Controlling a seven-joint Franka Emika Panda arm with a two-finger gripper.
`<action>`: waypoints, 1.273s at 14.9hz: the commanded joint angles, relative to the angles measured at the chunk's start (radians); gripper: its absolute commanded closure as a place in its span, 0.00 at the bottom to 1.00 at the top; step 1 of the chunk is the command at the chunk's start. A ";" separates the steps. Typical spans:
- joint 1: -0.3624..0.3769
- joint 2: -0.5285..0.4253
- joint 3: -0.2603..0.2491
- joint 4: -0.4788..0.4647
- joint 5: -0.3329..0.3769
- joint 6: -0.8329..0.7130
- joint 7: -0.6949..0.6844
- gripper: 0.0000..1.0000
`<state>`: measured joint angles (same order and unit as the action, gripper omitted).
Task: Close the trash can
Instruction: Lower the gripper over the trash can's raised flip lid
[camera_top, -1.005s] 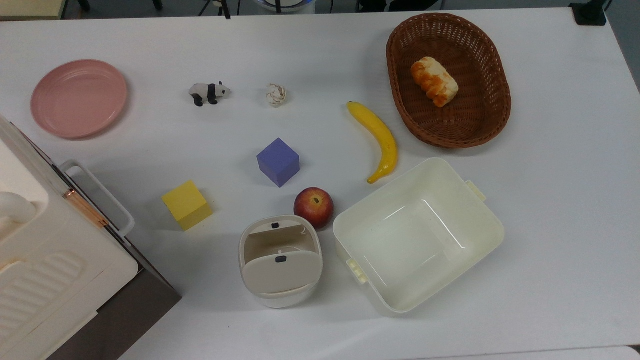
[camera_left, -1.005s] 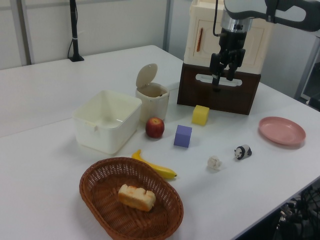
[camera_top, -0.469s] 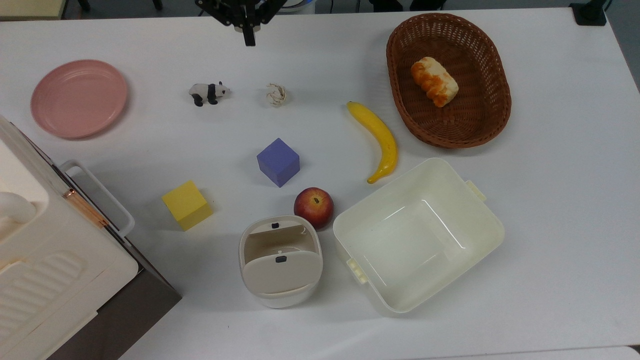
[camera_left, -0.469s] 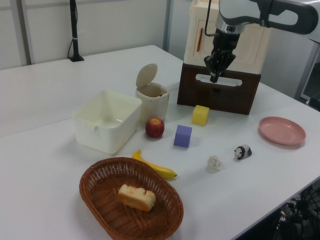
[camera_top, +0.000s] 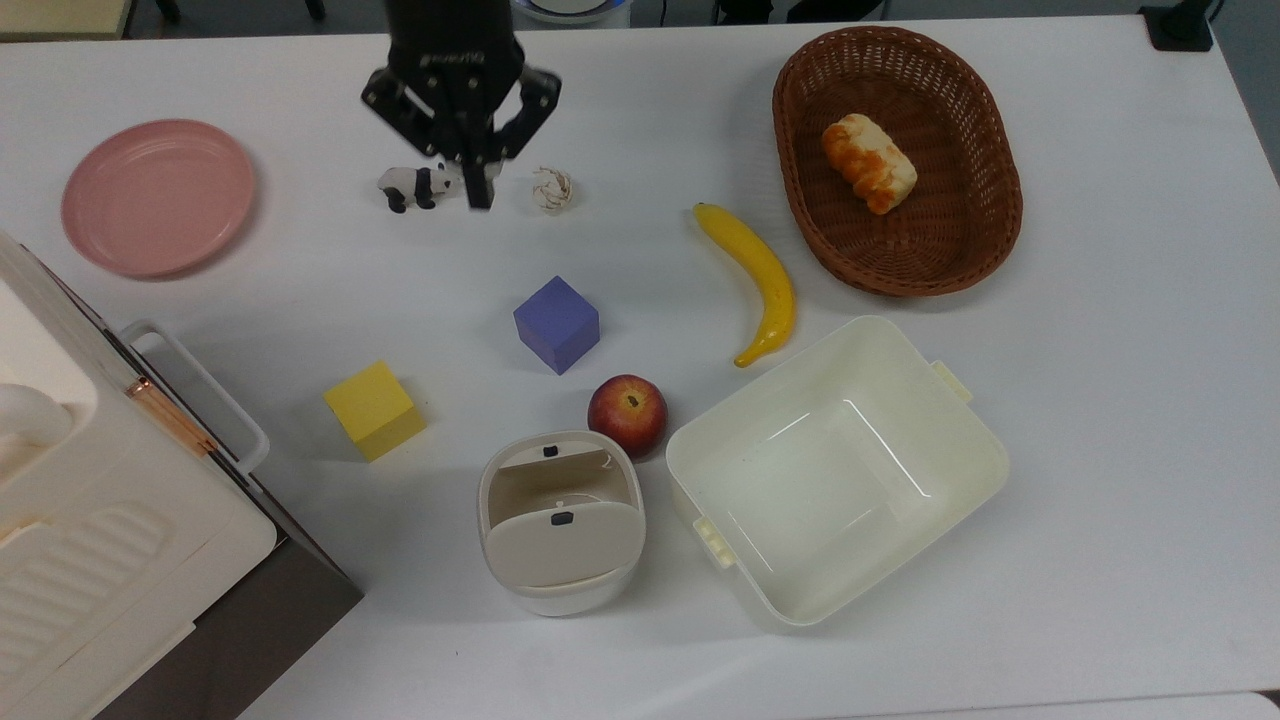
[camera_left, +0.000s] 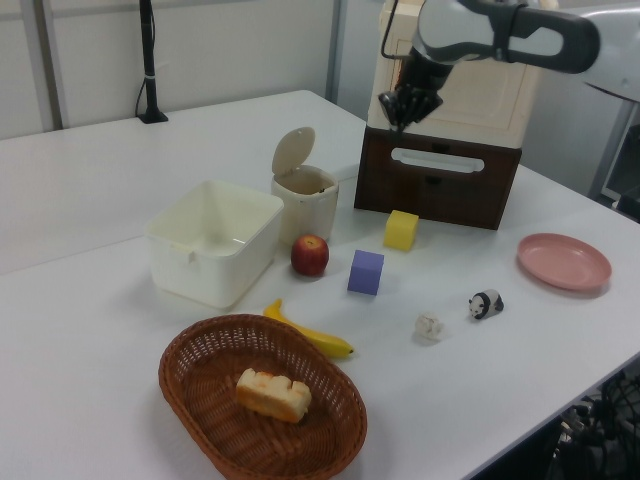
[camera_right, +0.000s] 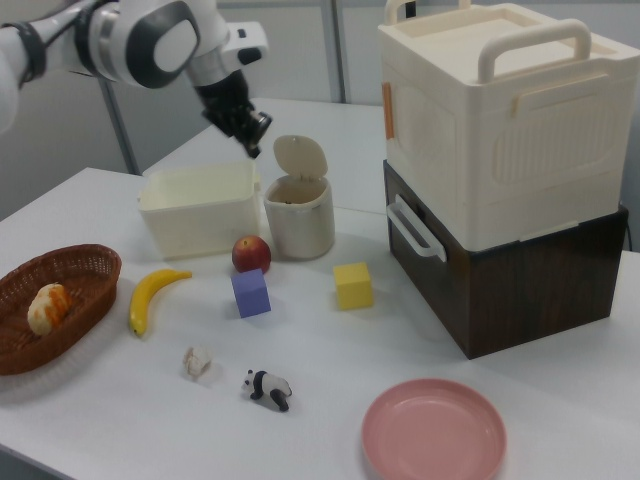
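The trash can (camera_top: 560, 578) is a small cream bin near the table's front edge in the top view. Its beige lid (camera_top: 560, 543) with a small dark button stands raised, and the bin's mouth is open. The lid (camera_left: 293, 151) tilts back above the bin (camera_left: 306, 205) in the left view, and the right view shows the lid (camera_right: 300, 157) upright over the bin (camera_right: 299, 220). My gripper (camera_top: 480, 195) hangs shut in the air with nothing in it. In the right view the gripper (camera_right: 256, 136) is up and to the left of the lid; in the left view the gripper (camera_left: 396, 113) is up and to its right.
A red apple (camera_top: 627, 414) and a large cream tub (camera_top: 960, 480) flank the bin. A purple cube (camera_top: 556, 323), yellow cube (camera_top: 374, 410), banana (camera_top: 760, 280), toy panda (camera_top: 410, 186), paper ball (camera_top: 552, 189), pink plate (camera_top: 157, 196) and bread basket (camera_top: 960, 240) are spread around. A tall white appliance (camera_right: 500, 120) stands on a brown box.
The arm has swung in from the table's far edge: the gripper moved down in the top view, and left and up in the left view. Nothing else moved.
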<state>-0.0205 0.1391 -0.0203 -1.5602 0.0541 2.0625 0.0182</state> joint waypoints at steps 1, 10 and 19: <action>-0.007 0.112 0.010 0.109 0.016 0.160 0.020 1.00; -0.001 0.257 0.014 0.172 0.007 0.519 0.002 1.00; 0.056 0.362 -0.001 0.177 -0.016 0.742 0.003 0.99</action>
<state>0.0067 0.4601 -0.0033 -1.4152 0.0524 2.7660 0.0243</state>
